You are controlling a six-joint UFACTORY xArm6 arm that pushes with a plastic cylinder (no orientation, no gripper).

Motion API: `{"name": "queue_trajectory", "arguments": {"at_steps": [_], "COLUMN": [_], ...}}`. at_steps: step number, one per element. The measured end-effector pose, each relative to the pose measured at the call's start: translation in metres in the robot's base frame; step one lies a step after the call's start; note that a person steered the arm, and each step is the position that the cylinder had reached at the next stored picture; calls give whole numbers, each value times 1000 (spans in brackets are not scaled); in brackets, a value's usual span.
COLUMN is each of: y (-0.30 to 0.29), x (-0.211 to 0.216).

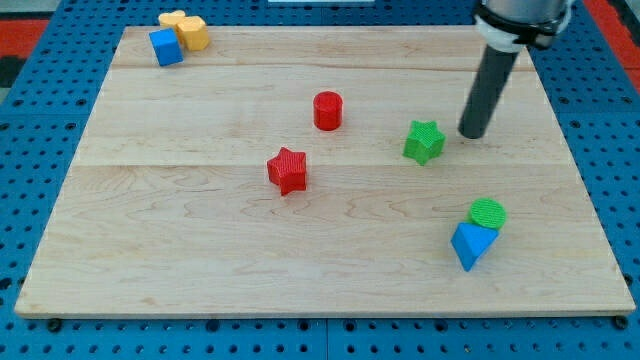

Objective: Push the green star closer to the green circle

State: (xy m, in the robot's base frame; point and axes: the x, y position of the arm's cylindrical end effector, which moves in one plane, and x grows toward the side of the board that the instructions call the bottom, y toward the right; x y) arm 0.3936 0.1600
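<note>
The green star lies on the wooden board, right of centre. The green circle lies below and to the right of it, near the board's lower right, touching a blue triangle. My tip is the lower end of a dark rod coming down from the view's top right. It rests on the board just right of the green star, a small gap apart from it, and above the green circle.
A red cylinder sits at upper centre and a red star at centre. A blue cube and a yellow block cluster at the board's top left corner. The wooden board rests on a blue pegboard.
</note>
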Motion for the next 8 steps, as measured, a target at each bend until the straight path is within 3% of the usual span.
{"name": "queue_trajectory", "arguments": {"at_steps": [2,6,7,8], "y": [-39,-51,-98,-75], "x": [-18,43,42,57]}}
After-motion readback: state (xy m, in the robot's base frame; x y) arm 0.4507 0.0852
